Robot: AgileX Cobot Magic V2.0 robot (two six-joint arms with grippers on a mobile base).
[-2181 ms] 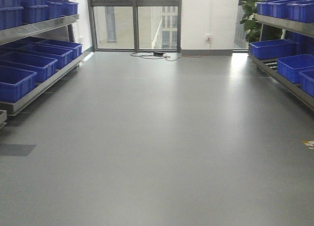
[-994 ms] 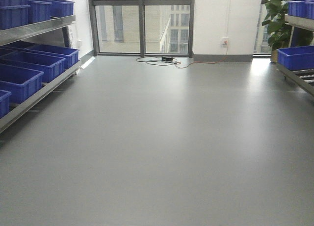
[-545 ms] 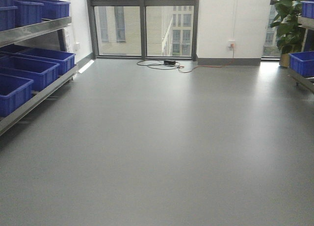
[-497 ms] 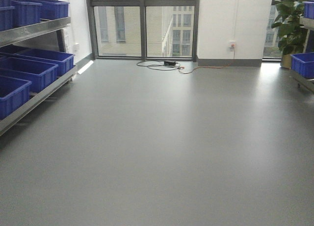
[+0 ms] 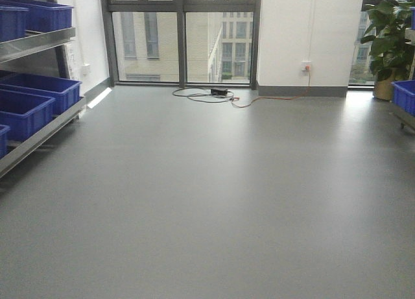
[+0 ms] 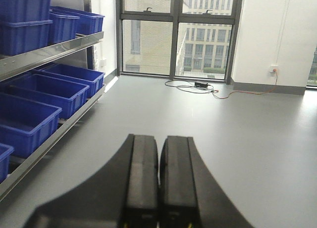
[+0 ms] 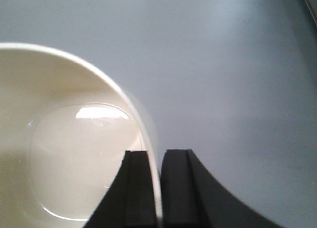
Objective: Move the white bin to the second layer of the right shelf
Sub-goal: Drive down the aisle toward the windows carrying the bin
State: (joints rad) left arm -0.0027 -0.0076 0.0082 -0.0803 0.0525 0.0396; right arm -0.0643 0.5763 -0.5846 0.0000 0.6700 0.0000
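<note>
In the right wrist view my right gripper (image 7: 156,156) is shut on the rim of the white bin (image 7: 59,139), one finger inside and one outside the wall. The cream bin hangs over the grey floor and is empty. In the left wrist view my left gripper (image 6: 159,141) is shut and empty, held above the floor beside the left rack. The right shelf shows only as a sliver at the right edge of the front view, with one blue crate (image 5: 406,95); its roller level is out of view. Neither gripper shows in the front view.
The left steel rack (image 5: 35,43) holds several blue crates (image 5: 39,91) on two levels; it also shows in the left wrist view (image 6: 49,52). A potted plant (image 5: 389,36) stands at the back right. Cables and a power box (image 5: 217,93) lie by the window. Grey floor (image 5: 214,195) spreads between the racks.
The front view has swung and advanced: the left rack has slid toward the left edge, the right shelf has nearly left the frame, and the window and plant look closer.
</note>
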